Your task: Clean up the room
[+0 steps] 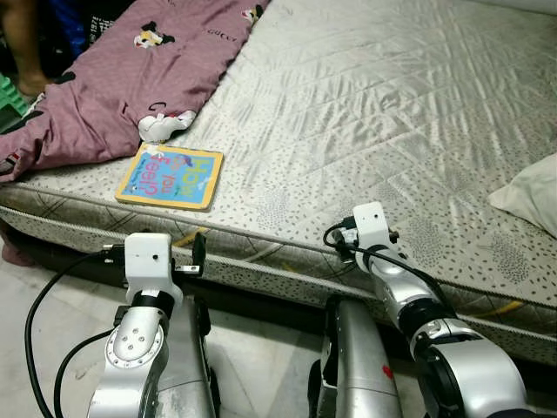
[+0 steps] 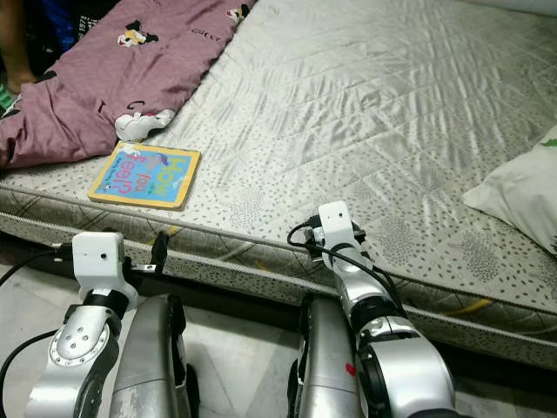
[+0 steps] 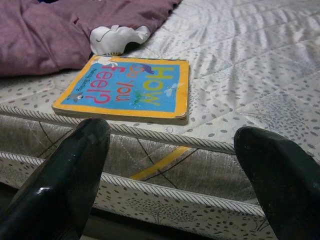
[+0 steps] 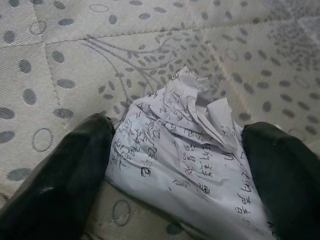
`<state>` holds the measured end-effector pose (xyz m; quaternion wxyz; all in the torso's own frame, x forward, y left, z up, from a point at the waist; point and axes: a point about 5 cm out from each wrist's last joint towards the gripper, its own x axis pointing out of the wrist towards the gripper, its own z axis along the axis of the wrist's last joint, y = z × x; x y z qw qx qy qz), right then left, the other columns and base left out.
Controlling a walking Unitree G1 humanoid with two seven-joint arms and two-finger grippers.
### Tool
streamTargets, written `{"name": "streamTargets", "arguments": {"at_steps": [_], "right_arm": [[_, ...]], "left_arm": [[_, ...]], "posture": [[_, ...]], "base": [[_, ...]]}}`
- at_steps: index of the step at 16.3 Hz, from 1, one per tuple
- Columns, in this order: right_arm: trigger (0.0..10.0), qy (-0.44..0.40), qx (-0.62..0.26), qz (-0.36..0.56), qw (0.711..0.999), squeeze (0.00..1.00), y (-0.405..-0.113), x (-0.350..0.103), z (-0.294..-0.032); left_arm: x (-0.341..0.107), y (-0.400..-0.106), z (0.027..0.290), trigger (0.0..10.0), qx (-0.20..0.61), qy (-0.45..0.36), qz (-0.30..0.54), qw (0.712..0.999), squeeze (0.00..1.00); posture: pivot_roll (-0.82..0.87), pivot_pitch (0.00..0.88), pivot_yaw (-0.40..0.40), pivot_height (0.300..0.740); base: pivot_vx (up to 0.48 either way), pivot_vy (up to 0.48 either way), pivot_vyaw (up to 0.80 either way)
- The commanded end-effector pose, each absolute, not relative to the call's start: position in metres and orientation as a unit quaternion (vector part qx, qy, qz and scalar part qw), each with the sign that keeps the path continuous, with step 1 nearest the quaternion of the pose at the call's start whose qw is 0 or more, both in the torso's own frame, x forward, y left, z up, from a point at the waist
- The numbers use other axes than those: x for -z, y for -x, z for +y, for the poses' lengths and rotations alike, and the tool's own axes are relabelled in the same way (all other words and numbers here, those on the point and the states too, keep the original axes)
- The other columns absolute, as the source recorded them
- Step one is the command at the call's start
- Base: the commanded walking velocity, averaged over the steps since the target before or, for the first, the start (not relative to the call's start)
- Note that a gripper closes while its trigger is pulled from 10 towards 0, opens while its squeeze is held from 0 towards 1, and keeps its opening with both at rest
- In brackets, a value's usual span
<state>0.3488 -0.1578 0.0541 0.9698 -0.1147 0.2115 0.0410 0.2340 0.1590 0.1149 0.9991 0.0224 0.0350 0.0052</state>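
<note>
Right gripper (image 4: 175,165) closing on crumpled paper (image 4: 185,150) at mattress (image 1: 365,104) edge, fingers touching both sides. Left gripper (image 3: 170,165) hovering, jaws spread, aiming at book (image 1: 171,177) at 10 o'clock. Cleanup barely starting; blanket (image 1: 130,78), book remaining.

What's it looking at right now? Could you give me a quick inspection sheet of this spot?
Surface: bare quilted mattress.
Job's things: crumpled paper between the right gripper fingers; picture book lying flat near the mattress edge.
Clutter: purple blanket; white pillow.
Grippers: left gripper open, before the mattress side, facing the book; right around the paper.
Cables: black cable at the left arm.
Surroundings: pale floor.
</note>
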Motion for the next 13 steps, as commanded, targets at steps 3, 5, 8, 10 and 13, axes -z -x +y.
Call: {"name": "streamTargets", "arguments": {"at_steps": [3, 5, 8, 10, 13], "right_arm": [[0.0, 0.098, -0.047, 0.255, 0.961, 0.0, -0.338, -0.037, -0.154], [0.0, 0.098, -0.049, 0.256, 0.96, 0.0, -0.339, -0.037, -0.153], [0.0, 0.097, -0.055, 0.254, 0.961, 0.0, -0.339, -0.038, -0.15], [0.0, 0.095, -0.058, 0.252, 0.961, 0.0, -0.34, -0.039, -0.149], [0.0, 0.093, -0.062, 0.247, 0.962, 0.0, -0.341, -0.041, -0.147]], "left_arm": [[-0.118, -0.24, 0.16, 10.0, -0.003, -0.024, 0.031, 0.999, 0.0], [-0.119, -0.244, 0.158, 10.0, -0.001, -0.023, 0.028, 0.999, 0.0], [-0.119, -0.248, 0.158, 10.0, -0.001, -0.023, 0.024, 0.999, 0.0], [-0.12, -0.251, 0.158, 10.0, 0.0, -0.022, 0.022, 1.0, 0.0], [-0.121, -0.255, 0.156, 10.0, 0.002, -0.02, 0.018, 1.0, 0.0]], "posture": [[0.2, 0.136, -0.025, 0.5], [0.2, 0.121, -0.025, 0.5], [0.19, 0.102, -0.024, 0.5], [0.19, 0.094, -0.023, 0.5], [0.18, 0.077, -0.023, 0.5]], "base": [[0.0, 0.0, 0.0], [0.0, 0.0, 0.0], [0.0, 0.0, 0.0], [0.0, 0.0, 0.0], [0.0, 0.0, 0.0]]}}
